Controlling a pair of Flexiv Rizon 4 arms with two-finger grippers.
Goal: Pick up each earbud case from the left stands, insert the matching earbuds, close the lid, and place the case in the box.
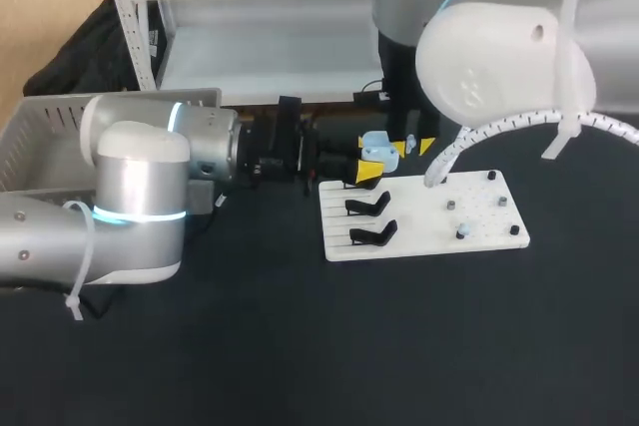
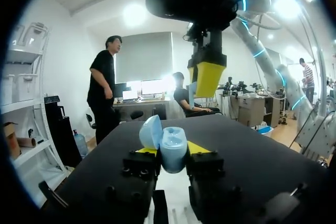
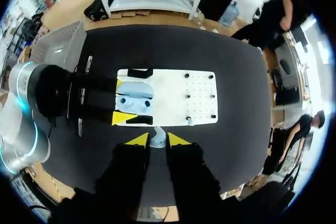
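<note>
Table [image 1: 300,346] dark, with grey box [image 1: 40,137] at far left and white board [image 1: 429,231] near the middle, black stands [image 1: 371,234] along the board's left side. Left gripper [image 2: 172,151] clamped on pale blue earbud case [image 2: 169,145], lid open, held above those stands. Right gripper [image 3: 153,141] above it, pinching small earbud [image 3: 157,137] between yellow tips.

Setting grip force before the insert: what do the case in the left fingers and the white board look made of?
The earbud case is probably smooth light-blue plastic: it has a soft sheen and a rounded, moulded lid and body. The white board is likely rigid plastic or painted sheet: it looks flat and matte, with rows of small holes. The views don't show which.
</note>
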